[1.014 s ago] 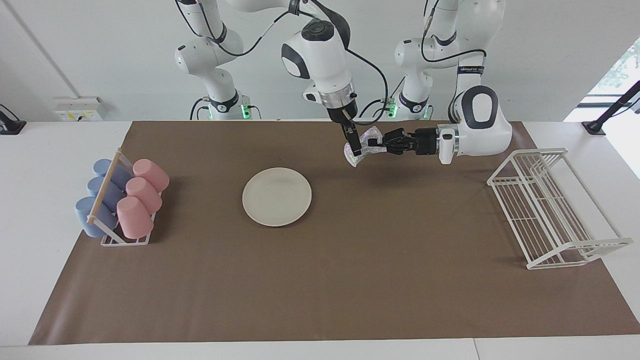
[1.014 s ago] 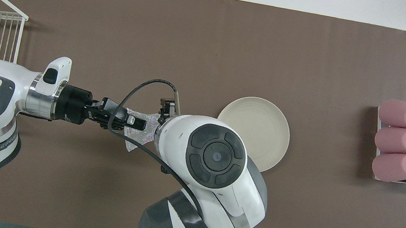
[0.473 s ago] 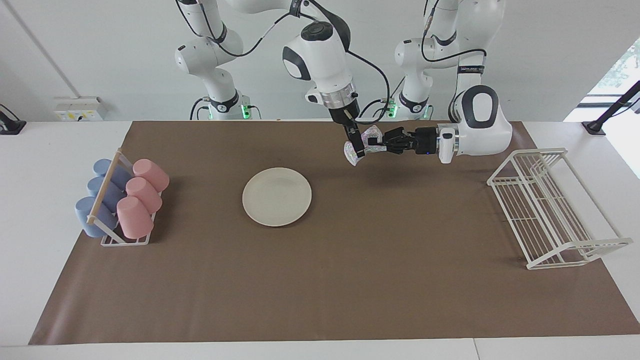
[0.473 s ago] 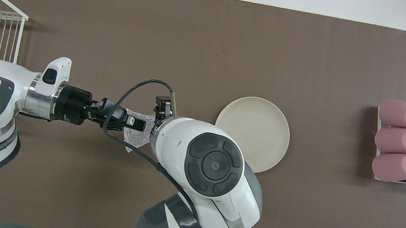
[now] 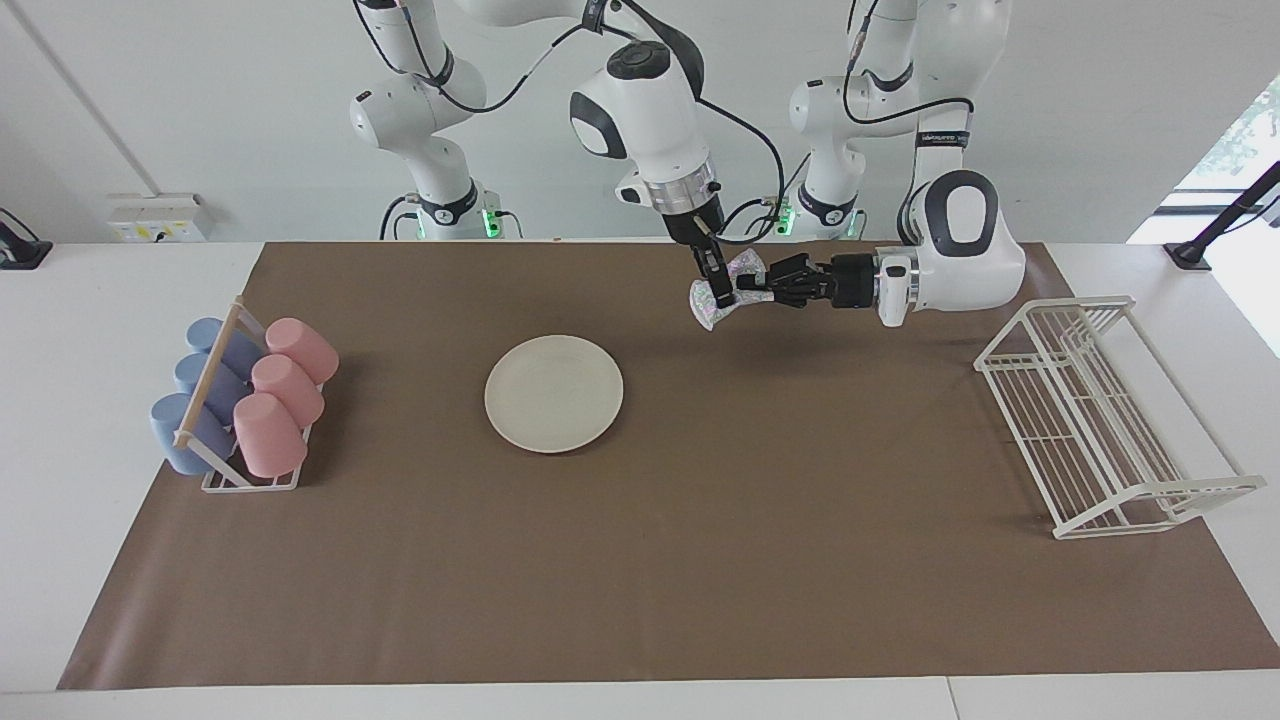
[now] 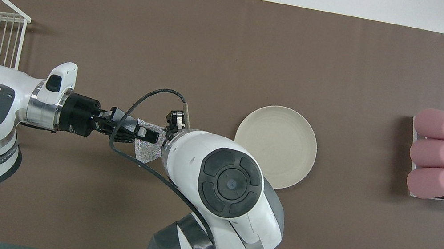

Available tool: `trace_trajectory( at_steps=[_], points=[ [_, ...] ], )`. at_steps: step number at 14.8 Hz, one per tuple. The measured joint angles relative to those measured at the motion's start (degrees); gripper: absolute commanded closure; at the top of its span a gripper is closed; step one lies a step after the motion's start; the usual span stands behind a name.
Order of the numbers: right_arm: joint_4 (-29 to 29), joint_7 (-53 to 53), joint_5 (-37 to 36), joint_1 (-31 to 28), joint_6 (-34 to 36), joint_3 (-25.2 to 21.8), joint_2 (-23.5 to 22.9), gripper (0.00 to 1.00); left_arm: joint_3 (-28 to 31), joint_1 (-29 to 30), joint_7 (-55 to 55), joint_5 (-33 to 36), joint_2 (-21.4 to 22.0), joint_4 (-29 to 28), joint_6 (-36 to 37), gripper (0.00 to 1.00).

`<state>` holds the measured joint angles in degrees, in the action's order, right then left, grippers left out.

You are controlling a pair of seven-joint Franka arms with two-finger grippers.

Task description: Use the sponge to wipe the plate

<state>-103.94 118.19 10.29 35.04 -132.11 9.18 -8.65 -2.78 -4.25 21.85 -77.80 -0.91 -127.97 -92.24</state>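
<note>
The cream-white plate lies flat on the brown mat, also in the overhead view. The silvery sponge hangs in the air over bare mat, beside the plate toward the left arm's end; it shows in the overhead view. My left gripper reaches in level and is shut on the sponge, as the overhead view shows. My right gripper points down and its fingers are closing on the same sponge. In the overhead view its tips are hidden under its own arm.
A rack with pink and blue cups stands at the right arm's end of the mat. A white wire dish rack stands at the left arm's end. The brown mat covers the table.
My left gripper has stayed still with the sponge, and my right gripper has shifted a little toward the left arm's end. The plate has not moved.
</note>
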Motion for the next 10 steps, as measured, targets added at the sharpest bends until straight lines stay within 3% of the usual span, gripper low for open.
trace_trajectory(
  at_steps=[5,6,7,10],
  points=[
    [0.0,0.5,0.0,0.0,-0.7,0.0,0.0,1.0,0.0,0.0,0.1,0.0,0.0,-0.2,0.3,1.0],
    [0.0,0.5,0.0,0.0,-0.7,0.0,0.0,1.0,-0.1,0.0,0.2,0.0,0.0,-0.2,0.3,0.66],
    [0.0,0.5,0.0,-0.1,-0.7,0.0,0.0,1.0,-0.1,0.0,0.3,0.1,0.1,-0.2,0.3,0.01],
    [-0.3,0.5,0.1,-0.2,-0.7,-0.2,0.0,1.0,0.0,0.0,0.3,0.6,0.8,-0.2,0.3,0.0]
  ],
)
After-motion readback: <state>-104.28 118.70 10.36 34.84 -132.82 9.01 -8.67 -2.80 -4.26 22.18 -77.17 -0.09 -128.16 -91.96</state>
